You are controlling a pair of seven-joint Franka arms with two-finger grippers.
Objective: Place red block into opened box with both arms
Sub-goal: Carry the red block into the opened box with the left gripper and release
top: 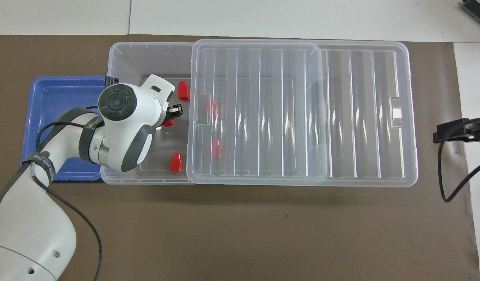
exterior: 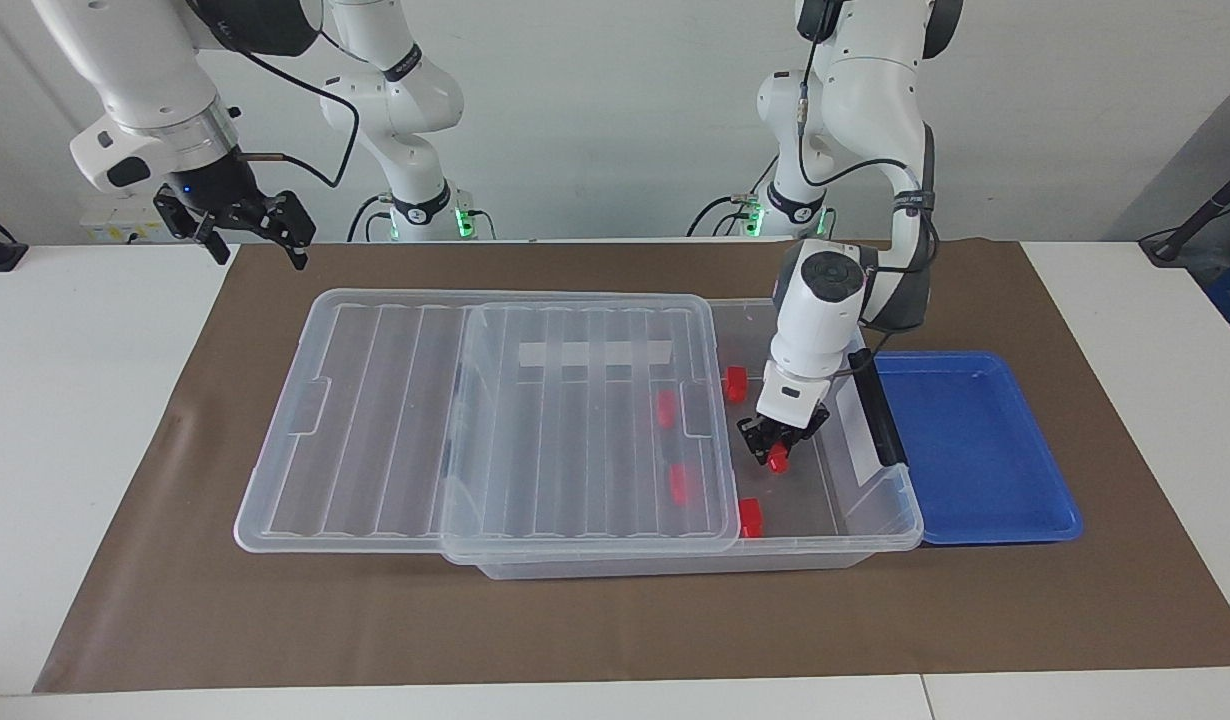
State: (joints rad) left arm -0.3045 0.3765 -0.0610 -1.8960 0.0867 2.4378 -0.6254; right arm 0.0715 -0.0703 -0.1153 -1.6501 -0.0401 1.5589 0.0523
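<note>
One red block (exterior: 778, 459), seemingly tilted, is clamped in the left gripper (exterior: 776, 451) inside the box (exterior: 880, 520); right gripper (exterior: 243, 228) spread wide.

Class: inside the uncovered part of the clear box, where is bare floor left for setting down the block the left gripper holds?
Bare floor lies under the left gripper holding the red block, between the two uncovered blocks and the labelled end wall. Crowded: along the lid edge.
</note>
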